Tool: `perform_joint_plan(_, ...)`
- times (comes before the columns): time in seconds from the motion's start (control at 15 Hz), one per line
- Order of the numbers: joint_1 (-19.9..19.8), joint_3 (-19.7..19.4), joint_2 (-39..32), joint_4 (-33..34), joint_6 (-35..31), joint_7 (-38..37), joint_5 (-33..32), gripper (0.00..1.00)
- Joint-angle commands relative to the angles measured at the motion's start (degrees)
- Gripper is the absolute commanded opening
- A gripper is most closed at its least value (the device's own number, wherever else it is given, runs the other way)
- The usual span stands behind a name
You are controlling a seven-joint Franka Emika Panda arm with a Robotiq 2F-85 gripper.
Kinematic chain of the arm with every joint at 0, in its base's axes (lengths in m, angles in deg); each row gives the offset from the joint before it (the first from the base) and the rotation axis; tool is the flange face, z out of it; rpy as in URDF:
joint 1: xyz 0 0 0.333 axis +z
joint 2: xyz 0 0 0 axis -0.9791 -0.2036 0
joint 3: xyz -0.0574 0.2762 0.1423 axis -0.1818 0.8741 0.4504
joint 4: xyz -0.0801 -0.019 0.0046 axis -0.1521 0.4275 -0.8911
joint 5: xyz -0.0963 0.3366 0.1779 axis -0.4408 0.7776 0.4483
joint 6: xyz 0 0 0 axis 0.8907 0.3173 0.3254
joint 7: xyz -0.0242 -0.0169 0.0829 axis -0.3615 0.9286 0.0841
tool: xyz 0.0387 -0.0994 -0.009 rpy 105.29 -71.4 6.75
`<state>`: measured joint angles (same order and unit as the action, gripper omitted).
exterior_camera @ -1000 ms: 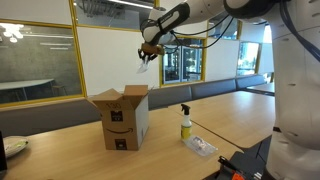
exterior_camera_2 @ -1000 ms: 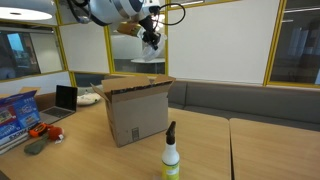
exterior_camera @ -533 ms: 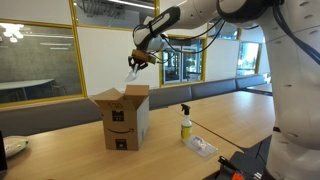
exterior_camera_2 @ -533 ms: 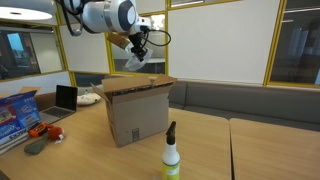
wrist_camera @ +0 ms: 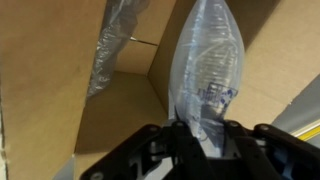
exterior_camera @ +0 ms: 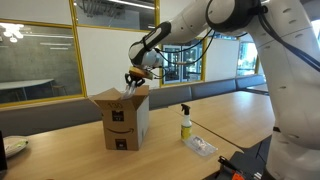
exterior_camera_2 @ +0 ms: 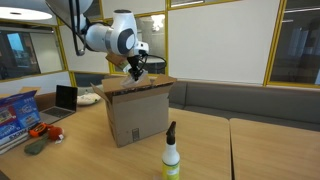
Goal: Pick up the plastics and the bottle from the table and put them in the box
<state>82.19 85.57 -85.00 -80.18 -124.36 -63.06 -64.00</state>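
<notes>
My gripper (wrist_camera: 198, 135) is shut on a clear crinkled plastic packet (wrist_camera: 205, 65) that hangs down into the open cardboard box (wrist_camera: 60, 95). A second plastic wrapper (wrist_camera: 115, 45) lies against the box's inner wall. In both exterior views the gripper (exterior_camera: 133, 77) (exterior_camera_2: 135, 70) sits just above the top opening of the box (exterior_camera: 125, 120) (exterior_camera_2: 135, 118) on the wooden table (exterior_camera: 240, 115). The spray bottle (exterior_camera: 185, 123) (exterior_camera_2: 171, 155) stands upright on the table beside the box. Another plastic (exterior_camera: 201, 146) lies flat near the bottle.
The robot's white body (exterior_camera: 295, 100) fills one side of an exterior view. A laptop (exterior_camera_2: 65, 98), blue packets (exterior_camera_2: 14, 112) and small items lie on the table beyond the box. A cushioned bench (exterior_camera_2: 240, 100) runs behind the table, below glass partitions.
The arm has swung across and down from high above the box, bringing the held plastic packet into the box's opening.
</notes>
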Motion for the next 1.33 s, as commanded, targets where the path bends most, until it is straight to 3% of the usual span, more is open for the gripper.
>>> perform_joint_plan(0.0,-0.62,0.93,-0.61,-0.06,0.15,3.23,1.60,0.57)
perform_joint_plan(0.4,-0.32,0.19,-0.21,-0.54,1.48,4.77,-0.05,0.99)
perform_joint_plan(0.6,0.30,-1.93,2.05,-1.06,6.01,5.28,-5.01,1.00)
perform_joint_plan(0.87,1.36,-5.73,8.43,-2.78,14.59,3.90,-17.88,1.00)
perform_joint_plan(1.27,-1.20,-5.81,21.11,-5.88,27.76,5.25,-30.13,1.00)
